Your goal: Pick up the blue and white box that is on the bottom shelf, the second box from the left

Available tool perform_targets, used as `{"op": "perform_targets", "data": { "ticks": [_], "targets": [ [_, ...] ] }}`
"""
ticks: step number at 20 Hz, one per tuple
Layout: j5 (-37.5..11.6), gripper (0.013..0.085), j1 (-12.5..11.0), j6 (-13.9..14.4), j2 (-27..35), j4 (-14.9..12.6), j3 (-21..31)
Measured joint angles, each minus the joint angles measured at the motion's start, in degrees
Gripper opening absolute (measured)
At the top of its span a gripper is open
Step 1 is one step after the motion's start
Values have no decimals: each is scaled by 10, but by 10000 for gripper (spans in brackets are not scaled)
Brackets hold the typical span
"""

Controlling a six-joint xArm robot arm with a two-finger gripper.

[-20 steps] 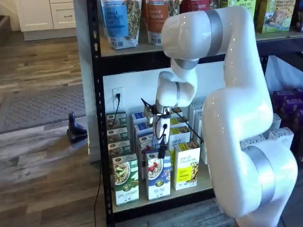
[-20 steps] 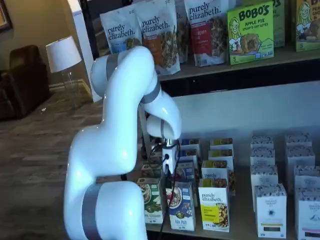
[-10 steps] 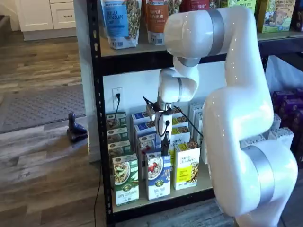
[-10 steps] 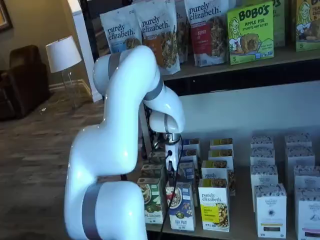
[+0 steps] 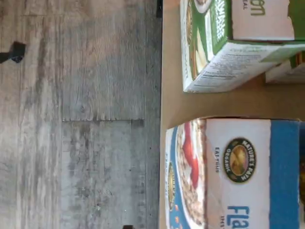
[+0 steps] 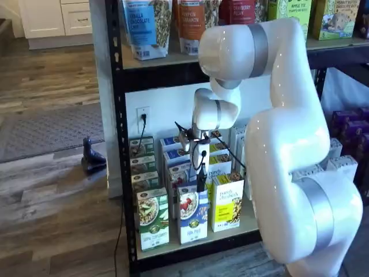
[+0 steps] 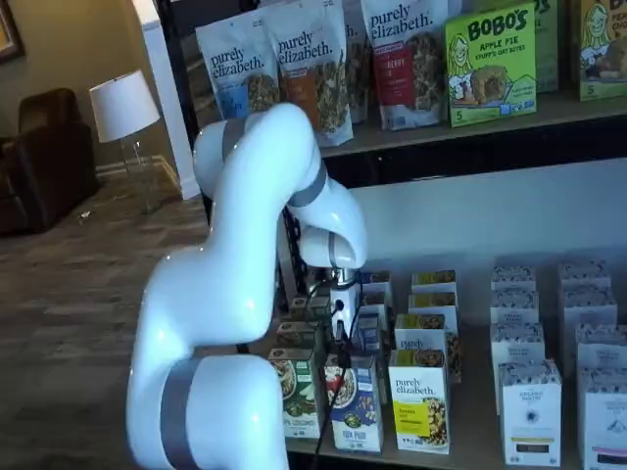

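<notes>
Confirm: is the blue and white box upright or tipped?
Upright: the blue and white box stands on the bottom shelf, front facing outward.

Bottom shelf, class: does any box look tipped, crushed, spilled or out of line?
Nothing stands out. The blue and white box stands upright at the front of the bottom shelf, level with the green-and-white box and the yellow box. The gripper hangs above it, touching nothing.
</notes>
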Motion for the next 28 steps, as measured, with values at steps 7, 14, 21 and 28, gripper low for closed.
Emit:
{"op": "perform_targets", "data": {
  "ticks": [7,14,21,28],
  "targets": [
    [14,850,5,14,48,-9,-58],
    [10,850,9,21,82,-14,-96],
    [23,850,10,33,112,-25,-133],
    [31,850,20,72,132,-62,-146]
  ]
}}
